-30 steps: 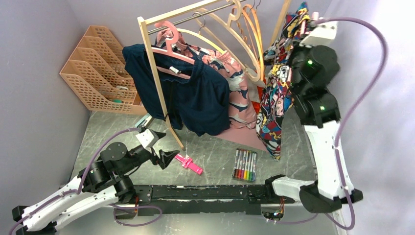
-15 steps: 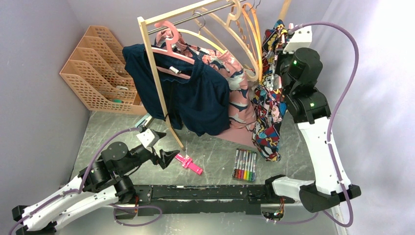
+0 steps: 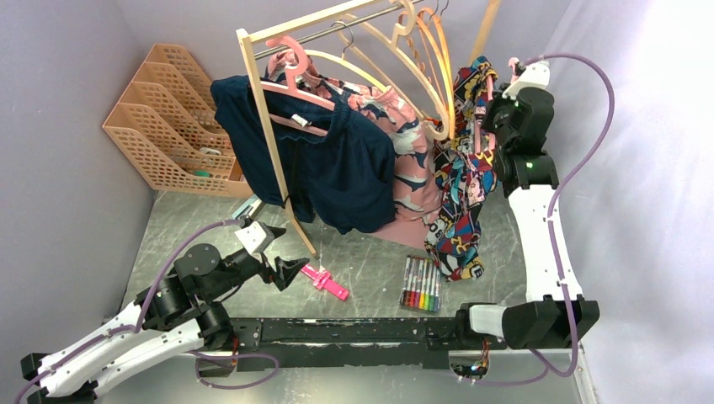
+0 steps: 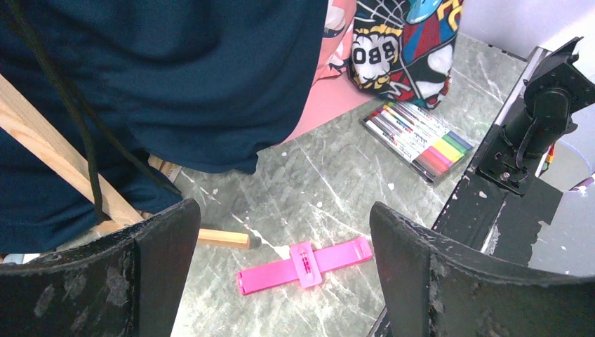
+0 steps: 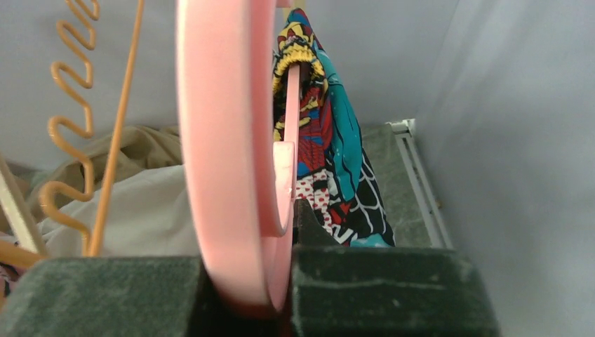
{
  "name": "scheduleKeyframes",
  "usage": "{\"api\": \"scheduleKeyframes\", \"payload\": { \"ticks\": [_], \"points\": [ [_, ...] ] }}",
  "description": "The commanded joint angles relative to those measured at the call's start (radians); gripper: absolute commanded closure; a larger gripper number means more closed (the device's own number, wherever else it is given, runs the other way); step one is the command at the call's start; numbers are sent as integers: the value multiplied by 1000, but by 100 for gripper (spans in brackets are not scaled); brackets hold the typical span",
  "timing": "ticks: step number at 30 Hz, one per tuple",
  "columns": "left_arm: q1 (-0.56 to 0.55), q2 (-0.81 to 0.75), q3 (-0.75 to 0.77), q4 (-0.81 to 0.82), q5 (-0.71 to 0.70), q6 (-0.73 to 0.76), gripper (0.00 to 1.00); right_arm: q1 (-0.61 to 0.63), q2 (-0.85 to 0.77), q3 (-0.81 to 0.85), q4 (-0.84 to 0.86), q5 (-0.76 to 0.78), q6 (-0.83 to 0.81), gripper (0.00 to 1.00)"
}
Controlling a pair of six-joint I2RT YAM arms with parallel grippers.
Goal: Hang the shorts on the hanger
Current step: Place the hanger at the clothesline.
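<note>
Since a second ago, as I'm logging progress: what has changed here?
The right gripper, shut on the hanger, swung left toward the rack, carrying the shorts along; their hem now hangs beside the markers. The left gripper stayed open and still; markers and rack unchanged.

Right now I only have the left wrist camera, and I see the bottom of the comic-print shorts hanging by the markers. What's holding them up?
Observer: The right gripper is shut on the pale-pink hanger; its wrist camera shows this.
Operator: Are the shorts actually on that hanger?
Observer: Yes, the shorts have their yellow waistband looped over a thin pink bar of it.
Operator: Is it hung up?
Observer: From the top camera it seems not. It is held in the air to the right of the rack, beside the orange hangers.
</note>
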Motion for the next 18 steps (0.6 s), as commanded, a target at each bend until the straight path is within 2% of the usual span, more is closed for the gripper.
{"api": "scheduleKeyframes", "payload": {
  "ticks": [1, 5, 8, 12, 18],
  "points": [
    [8, -3, -4, 12, 12, 4, 6, -83, -63, -141, 323, -169, 81, 100],
    [8, -5, -4, 13, 9, 4, 6, -159, -53, -202, 472, -285, 154, 100],
    [8, -5, -4, 13, 6, 4, 6, -169, -37, -228, 579, -361, 189, 100],
    [10, -8, -4, 13, -3, 2, 6, -173, 25, -162, 630, -447, 218, 100],
    [13, -20, -7, 11, -24, 2, 6, -173, 101, -9, 602, -541, 293, 100]
  ]
}}
